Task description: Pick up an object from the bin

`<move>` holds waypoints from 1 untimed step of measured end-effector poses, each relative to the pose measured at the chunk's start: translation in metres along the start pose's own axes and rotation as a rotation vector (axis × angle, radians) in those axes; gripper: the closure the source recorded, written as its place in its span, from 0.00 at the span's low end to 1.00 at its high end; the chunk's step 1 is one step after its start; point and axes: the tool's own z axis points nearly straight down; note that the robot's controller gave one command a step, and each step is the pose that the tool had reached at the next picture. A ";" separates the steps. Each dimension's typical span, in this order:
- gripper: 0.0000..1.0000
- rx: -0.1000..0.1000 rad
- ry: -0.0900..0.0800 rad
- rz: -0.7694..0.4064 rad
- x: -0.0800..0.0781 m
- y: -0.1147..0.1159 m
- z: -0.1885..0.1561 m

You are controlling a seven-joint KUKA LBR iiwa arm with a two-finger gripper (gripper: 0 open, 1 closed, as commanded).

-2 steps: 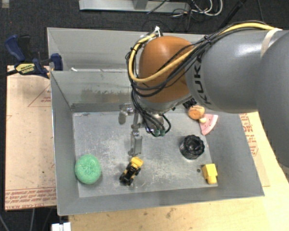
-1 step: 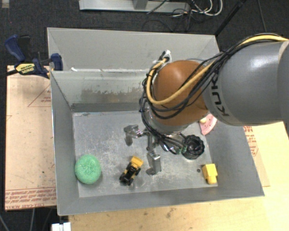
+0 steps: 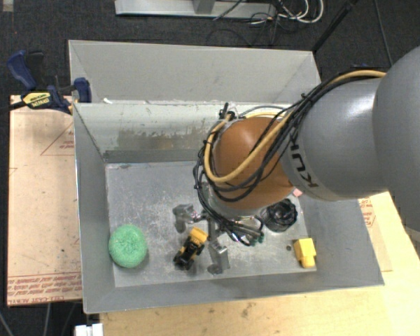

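Observation:
My gripper (image 3: 201, 237) is down near the bin floor at the front middle, below the orange dome, and it is open. One finger (image 3: 183, 218) stands to the back left and the other finger (image 3: 219, 255) to the front right. A small yellow and black toy vehicle (image 3: 189, 250) lies on the floor close to the gap between them, a little to the front left. I cannot tell whether either finger touches it.
A green round scrubber (image 3: 128, 246) lies at the front left. A yellow block (image 3: 305, 251) sits at the front right, and a black round thing (image 3: 281, 215) lies partly under the arm. The arm and its cables cover the bin's middle and right.

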 end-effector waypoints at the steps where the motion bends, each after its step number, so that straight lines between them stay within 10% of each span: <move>1: 0.00 0.001 -0.002 -0.254 -0.012 0.003 0.020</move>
